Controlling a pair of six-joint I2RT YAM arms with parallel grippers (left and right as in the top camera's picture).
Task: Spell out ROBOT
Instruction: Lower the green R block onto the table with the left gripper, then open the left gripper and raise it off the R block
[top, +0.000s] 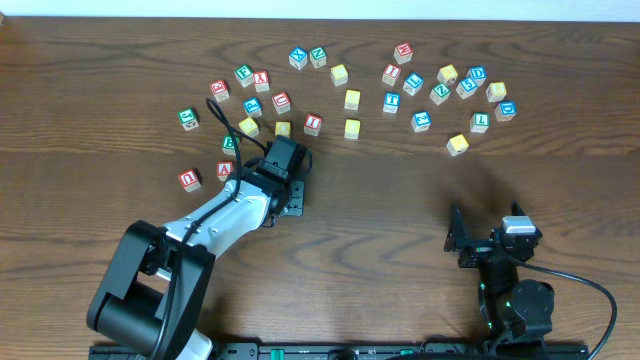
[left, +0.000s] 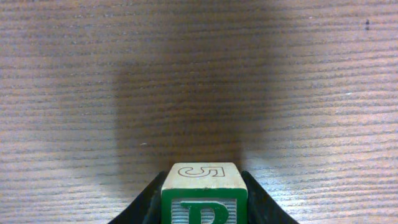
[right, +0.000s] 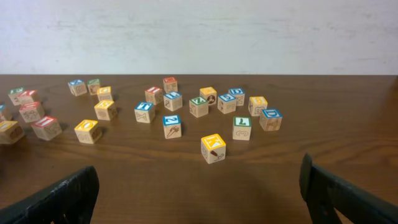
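Nearest to the robot base, the right gripper (right: 199, 180) is raised over the table (top: 400, 220). It is well apart from the green block, on the robot's right of it. Its two fingers are spread wide and nothing is between them.

The left gripper (left: 201, 206) is opening around the green block (left: 200, 178). The two dark fingers are on its both sides. A side face of the block carries the digit 5. The face toward the camera carries a green letter which I read as R, but its lower part is cut by the edge of the picture, so it could also be a B or a P. Around the green block there is only bare wood and the shadow of the arm. I cannot tell if the block touches the table or hangs a little above it.

Beyond the green block, on the far part of the table, lies the scatter of letter blocks (top: 352, 99). One red block stands a little nearer than the others, to the left of the green block.

In my judgement the task is at its very beginning. No row of letters is laid anywhere. If the green letter is R, it is the first one and is just being released. After it O, B, O and T remain to be found in the scatter and placed in order.
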